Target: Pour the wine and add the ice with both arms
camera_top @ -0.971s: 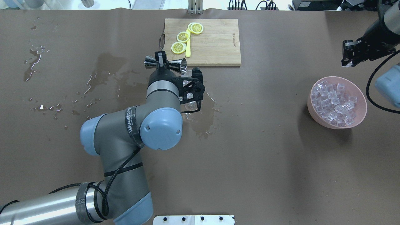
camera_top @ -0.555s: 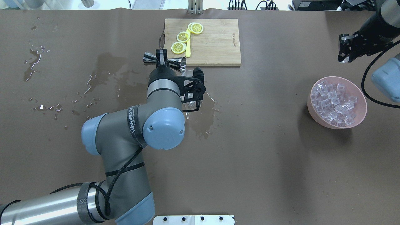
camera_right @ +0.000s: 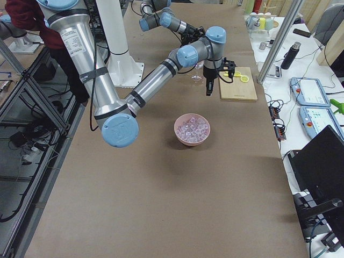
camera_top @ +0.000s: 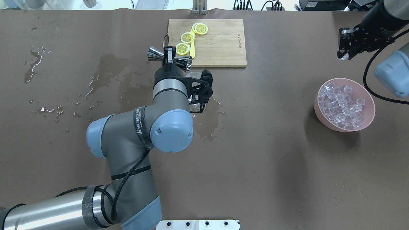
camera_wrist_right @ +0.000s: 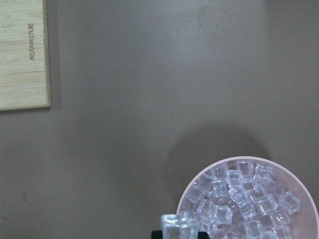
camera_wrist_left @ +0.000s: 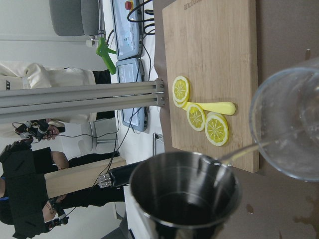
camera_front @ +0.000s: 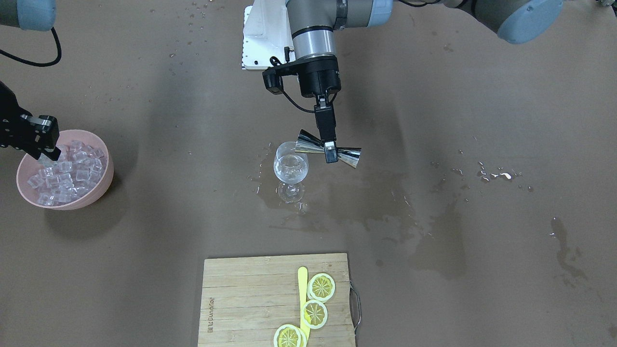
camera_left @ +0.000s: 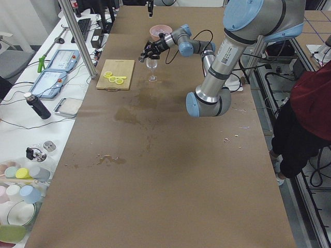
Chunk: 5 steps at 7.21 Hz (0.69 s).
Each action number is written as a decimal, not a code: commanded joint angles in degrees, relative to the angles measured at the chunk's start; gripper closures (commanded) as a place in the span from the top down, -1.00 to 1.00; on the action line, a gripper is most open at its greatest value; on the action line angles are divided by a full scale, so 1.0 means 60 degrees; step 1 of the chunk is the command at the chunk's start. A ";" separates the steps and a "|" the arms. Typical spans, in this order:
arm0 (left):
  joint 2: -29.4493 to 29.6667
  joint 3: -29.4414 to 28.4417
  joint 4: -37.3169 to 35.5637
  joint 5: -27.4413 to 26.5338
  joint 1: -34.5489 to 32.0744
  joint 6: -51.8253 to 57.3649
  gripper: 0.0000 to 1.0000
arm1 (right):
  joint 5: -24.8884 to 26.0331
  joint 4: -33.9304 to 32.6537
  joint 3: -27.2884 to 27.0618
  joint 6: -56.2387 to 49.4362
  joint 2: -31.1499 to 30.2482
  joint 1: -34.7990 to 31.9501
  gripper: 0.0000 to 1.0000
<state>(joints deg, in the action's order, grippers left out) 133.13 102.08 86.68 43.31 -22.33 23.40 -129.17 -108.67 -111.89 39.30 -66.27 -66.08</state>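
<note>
My left gripper point(camera_front: 330, 150) is shut on a steel double-cone jigger point(camera_front: 308, 143), held on its side with one cup at the rim of a clear wine glass point(camera_front: 290, 171). In the left wrist view a thin clear streak of wine point(camera_wrist_left: 239, 152) runs from the jigger's cup point(camera_wrist_left: 184, 194) to the glass point(camera_wrist_left: 289, 124). My right gripper point(camera_top: 344, 55) is shut on one ice cube point(camera_wrist_right: 178, 226), raised beyond the pink bowl point(camera_top: 317, 105) of ice cubes point(camera_top: 343, 105).
A wooden cutting board point(camera_top: 220, 44) with three lemon slices point(camera_top: 187, 37) and a yellow stick lies just beyond the glass. Spilled liquid wets the brown table around the glass point(camera_top: 211, 124) and at the left point(camera_top: 33, 62).
My left gripper has raised and turned the jigger a little, still tipped at the glass. My right gripper has moved away from the bowl, toward the far side and leftward.
</note>
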 commanded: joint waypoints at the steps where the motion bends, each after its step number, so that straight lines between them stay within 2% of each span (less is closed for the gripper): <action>1: 0.0092 0.0022 0.0041 -0.0099 0.0000 0.0392 -1.00 | -0.0150 -0.0257 0.0000 0.0099 0.0292 0.0012 -0.74; 3: 0.0063 0.0168 0.0593 0.0002 -0.0014 -0.0436 -1.00 | -0.0151 -0.0287 0.0059 0.0289 0.0642 0.0128 -0.74; 4: -0.0112 0.0459 0.1222 0.0569 -0.0101 -0.1473 -1.00 | -0.0136 -0.0287 0.0102 0.0508 0.0862 0.0260 -0.74; 5: -0.0389 0.0607 0.1880 0.1865 -0.0450 -0.2701 -1.00 | -0.0107 -0.0403 0.0190 0.0524 0.1110 0.0363 -0.74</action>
<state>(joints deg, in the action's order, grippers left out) 132.41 104.43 93.44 47.50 -23.27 15.21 -129.98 -110.54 -111.27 41.83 -61.34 -64.70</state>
